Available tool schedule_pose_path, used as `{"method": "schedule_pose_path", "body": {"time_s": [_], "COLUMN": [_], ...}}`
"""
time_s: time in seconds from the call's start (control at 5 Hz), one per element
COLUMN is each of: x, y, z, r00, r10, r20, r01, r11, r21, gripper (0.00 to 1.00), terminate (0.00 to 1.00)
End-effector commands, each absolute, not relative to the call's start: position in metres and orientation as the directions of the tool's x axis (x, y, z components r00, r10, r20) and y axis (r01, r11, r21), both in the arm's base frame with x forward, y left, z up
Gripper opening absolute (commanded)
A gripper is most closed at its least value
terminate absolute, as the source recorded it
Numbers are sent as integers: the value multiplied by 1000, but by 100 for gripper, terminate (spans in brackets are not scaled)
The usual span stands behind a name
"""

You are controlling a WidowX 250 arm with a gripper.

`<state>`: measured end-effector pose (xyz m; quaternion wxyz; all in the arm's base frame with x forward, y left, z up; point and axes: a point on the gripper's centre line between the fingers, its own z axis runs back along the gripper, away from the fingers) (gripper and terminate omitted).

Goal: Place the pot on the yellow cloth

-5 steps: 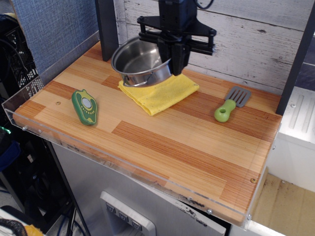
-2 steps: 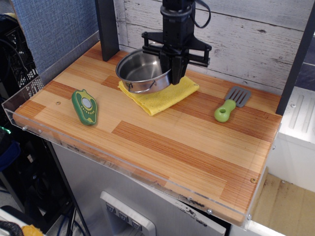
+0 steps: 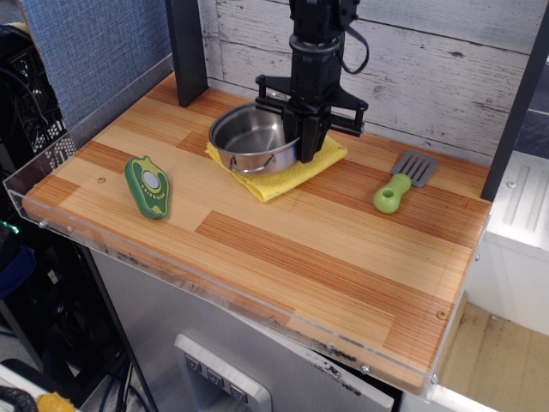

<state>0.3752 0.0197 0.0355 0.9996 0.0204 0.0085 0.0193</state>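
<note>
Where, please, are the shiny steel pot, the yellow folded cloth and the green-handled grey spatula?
Shiny steel pot (image 3: pixel 250 137): main camera view, on its inner bottom.
Yellow folded cloth (image 3: pixel 276 181): main camera view, on its front corner.
Green-handled grey spatula (image 3: pixel 391 194): main camera view, on its green handle.

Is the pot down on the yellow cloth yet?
Touching. The camera view shows the pot sitting level on the yellow cloth, with no gap under its base; the tool grips its right rim.
</note>
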Motion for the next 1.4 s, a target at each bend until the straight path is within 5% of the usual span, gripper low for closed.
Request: {"method": "schedule_pose_path", "body": {"time_s": [0.0,0.2,0.4,1.2], "x": [379,378,377,334], "y": [21,14,10,16], "z": [27,24,35,128], "r00": [999,999,1000,967], "r10": [47,41,10,52], "r20": [-21,-24,0,250], "r01": [-47,-41,-10,-69], "r11": [998,999,1000,996], "r21": [32,21,9,61], "gripper": [0,0,100,100], "terminate": [0,0,0,0]}}
